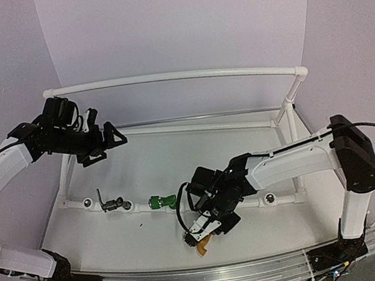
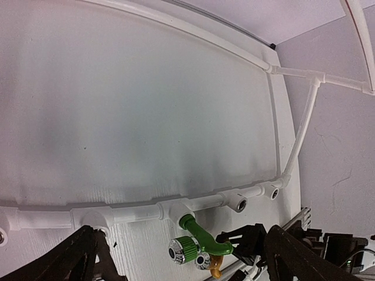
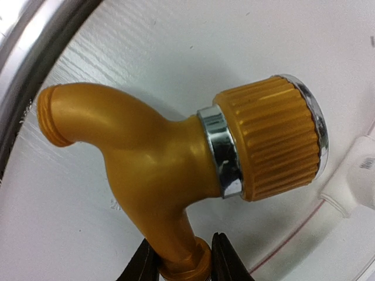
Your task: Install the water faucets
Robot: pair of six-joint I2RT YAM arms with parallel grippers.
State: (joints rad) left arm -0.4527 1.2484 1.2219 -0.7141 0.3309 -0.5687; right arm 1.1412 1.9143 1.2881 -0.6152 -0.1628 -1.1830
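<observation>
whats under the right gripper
The gold faucet, clamped at its stem by the right gripper, with white table beneath. From above, the gripper covers all but the faucet's tip.

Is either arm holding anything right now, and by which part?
The right gripper grips the gold faucet by its short stem end; the left gripper holds nothing.

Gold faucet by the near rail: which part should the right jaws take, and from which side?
The gold faucet is probably best taken by its short straight stem, coming end-on along it, where the right gripper has its jaws either side now. The ribbed knob is wide, and the spout curves and tapers.
</observation>
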